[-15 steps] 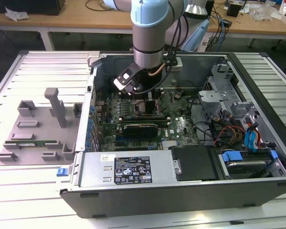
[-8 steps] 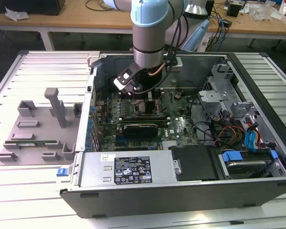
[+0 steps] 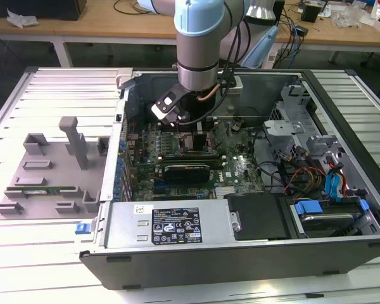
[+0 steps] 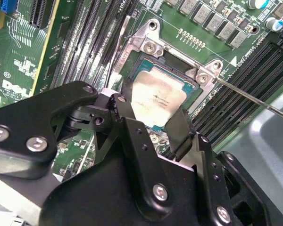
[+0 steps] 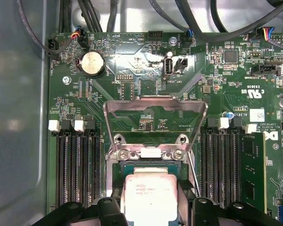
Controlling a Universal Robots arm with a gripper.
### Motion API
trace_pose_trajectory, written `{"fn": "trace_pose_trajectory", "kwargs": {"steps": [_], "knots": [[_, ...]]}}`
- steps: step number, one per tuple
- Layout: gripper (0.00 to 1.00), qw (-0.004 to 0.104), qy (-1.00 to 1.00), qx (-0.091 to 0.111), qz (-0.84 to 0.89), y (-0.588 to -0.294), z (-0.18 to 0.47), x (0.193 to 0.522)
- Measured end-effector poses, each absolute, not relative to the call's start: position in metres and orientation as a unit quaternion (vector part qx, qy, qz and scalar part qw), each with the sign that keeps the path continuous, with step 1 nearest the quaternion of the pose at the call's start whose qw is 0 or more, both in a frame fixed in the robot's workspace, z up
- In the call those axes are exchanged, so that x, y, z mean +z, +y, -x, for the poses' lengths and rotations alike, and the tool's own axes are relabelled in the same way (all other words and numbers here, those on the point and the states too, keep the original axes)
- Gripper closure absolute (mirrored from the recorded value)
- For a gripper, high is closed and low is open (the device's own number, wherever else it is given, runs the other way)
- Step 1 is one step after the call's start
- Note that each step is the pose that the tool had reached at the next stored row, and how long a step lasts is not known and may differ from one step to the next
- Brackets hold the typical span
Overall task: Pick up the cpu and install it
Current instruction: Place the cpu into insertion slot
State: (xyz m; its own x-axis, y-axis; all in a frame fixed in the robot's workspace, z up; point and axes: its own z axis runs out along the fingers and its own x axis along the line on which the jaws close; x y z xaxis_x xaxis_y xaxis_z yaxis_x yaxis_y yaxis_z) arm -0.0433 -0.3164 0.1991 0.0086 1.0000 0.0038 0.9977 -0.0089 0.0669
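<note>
While pincer [image 4: 152,111] hangs low, cpu [image 4: 156,95] lies beneath — possibly touching.

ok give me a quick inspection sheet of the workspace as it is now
surface: slatted white table bearing an open computer case
job's things: cpu at the socket, whose metal plate stands raised
clutter: grey holder tray at the exterior view's left
tool: the tool sits low in the case, right over the cpu
cables: bundled wires in the case, black leads past the board's edge
surroundings: wooden bench behind
</note>
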Motion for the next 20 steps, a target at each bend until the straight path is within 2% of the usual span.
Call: {"fn": "trace_pose_trajectory", "kwargs": {"steps": [4,5,6,8,10,13,14,20], "knots": [[0.47,0.022,0.704,0.025,-0.71,-0.316,0.043,0.199],[0.45,0.022,0.704,0.025,-0.71,-0.316,0.043,0.199],[0.39,0.022,0.704,0.025,-0.71,-0.316,0.043,0.199],[0.39,0.022,0.704,0.025,-0.71,-0.316,0.043,0.199],[0.39,0.022,0.704,0.025,-0.71,-0.316,0.043,0.23],[0.39,0.022,0.704,0.025,-0.71,-0.316,0.043,0.231],[0.54,0.022,0.704,0.025,-0.71,-0.316,0.043,0.231],[0.89,0.022,0.704,0.025,-0.71,-0.316,0.043,0.232]]}}
